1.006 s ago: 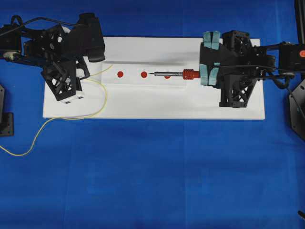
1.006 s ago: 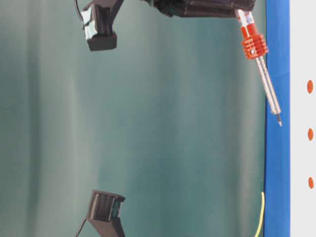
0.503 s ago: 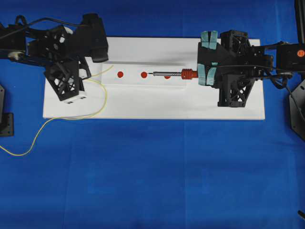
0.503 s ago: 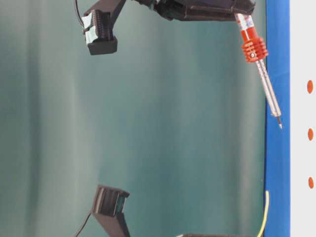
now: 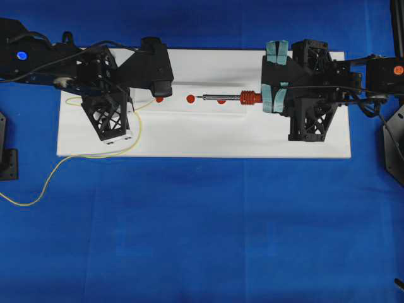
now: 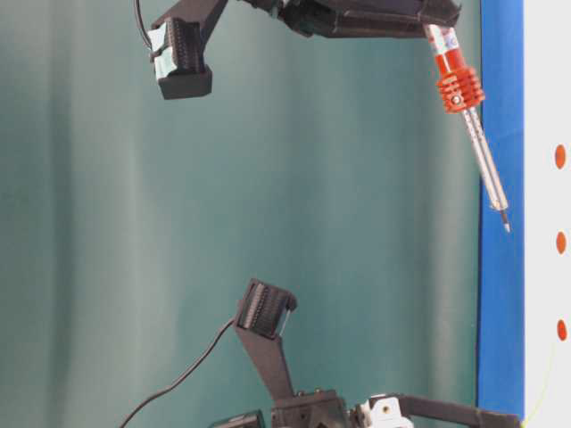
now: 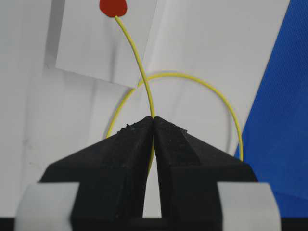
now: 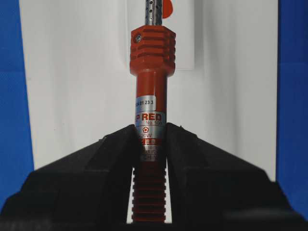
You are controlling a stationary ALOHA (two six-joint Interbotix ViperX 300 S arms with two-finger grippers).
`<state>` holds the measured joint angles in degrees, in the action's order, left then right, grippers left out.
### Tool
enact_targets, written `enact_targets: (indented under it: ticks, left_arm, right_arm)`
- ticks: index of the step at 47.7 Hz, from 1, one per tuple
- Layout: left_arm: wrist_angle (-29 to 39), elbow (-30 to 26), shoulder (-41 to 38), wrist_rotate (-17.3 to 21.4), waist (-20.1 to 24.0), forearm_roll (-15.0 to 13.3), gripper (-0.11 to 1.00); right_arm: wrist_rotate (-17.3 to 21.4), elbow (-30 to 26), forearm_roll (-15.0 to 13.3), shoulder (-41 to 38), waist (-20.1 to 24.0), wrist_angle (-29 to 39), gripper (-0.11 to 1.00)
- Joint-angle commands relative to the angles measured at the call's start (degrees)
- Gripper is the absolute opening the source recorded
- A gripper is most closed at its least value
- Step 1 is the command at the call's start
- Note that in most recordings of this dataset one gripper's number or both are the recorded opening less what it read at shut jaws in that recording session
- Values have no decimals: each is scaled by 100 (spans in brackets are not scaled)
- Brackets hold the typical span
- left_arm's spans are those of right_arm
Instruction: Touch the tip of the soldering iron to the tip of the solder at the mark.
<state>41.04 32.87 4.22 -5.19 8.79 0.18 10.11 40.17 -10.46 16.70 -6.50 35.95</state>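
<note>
Two claws: the left claw [image 7: 153,126] is clenched on the one solder [image 7: 139,67], a thin yellow wire whose tip touches a red mark [image 7: 113,6]; the right claw [image 8: 150,139] is clamped on the handle of the one soldering iron [image 8: 151,72]. Overhead, the iron [image 5: 228,98] slants down above the white board [image 5: 202,139], its point aimed at the left claw [image 5: 156,93]; three red marks sit in a row, the middle one [image 5: 190,98] just beyond the point; the solder [image 5: 82,158] loops off onto the blue counter [image 5: 202,227].
</note>
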Motion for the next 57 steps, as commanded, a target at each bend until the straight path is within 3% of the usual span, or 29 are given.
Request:
enact_targets:
  ticks: [1, 28, 57]
  left_arm:
    - [-44, -149, 0, 18, 18, 9, 1]
    - [9, -229, -211, 53, 44, 9, 1]
    - [26, -211, -202, 44, 44, 9, 1]
  right_arm:
    - [-9, -167, -18, 35, -18, -44, 7]
    - [-18, -299, -18, -193, -18, -79, 7]
    - [-62, -1362, -123, -1441, -18, -44, 7]
